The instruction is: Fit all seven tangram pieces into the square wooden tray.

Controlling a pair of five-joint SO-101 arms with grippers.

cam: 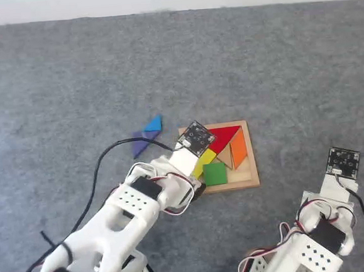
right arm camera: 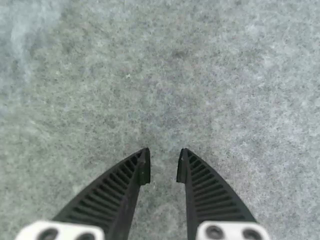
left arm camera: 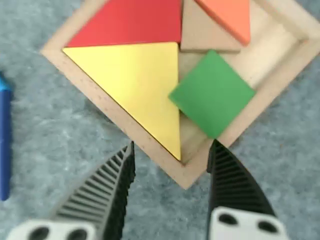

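Note:
The square wooden tray (cam: 254,182) (left arm camera: 90,97) lies at mid-table. In it are a red triangle (cam: 225,136) (left arm camera: 130,22), an orange parallelogram (cam: 238,150) (left arm camera: 227,15), a yellow triangle (cam: 204,162) (left arm camera: 140,85), a tan piece (left arm camera: 202,37) and a green square (cam: 214,173) (left arm camera: 212,92), whose corner reaches over the yellow's edge. Left of the tray, on the carpet, lie a blue triangle (cam: 153,124) (left arm camera: 4,140) and a purple piece (cam: 143,141). My left gripper (left arm camera: 172,150) is open and straddles the tray's near corner. My right gripper (right arm camera: 163,160) hangs over bare carpet, slightly open, holding nothing.
Grey carpet (cam: 71,88) covers the table. The left arm's body and black cable (cam: 99,171) stretch from the front left towards the tray. The right arm (cam: 328,225) stands at the front right, away from the tray.

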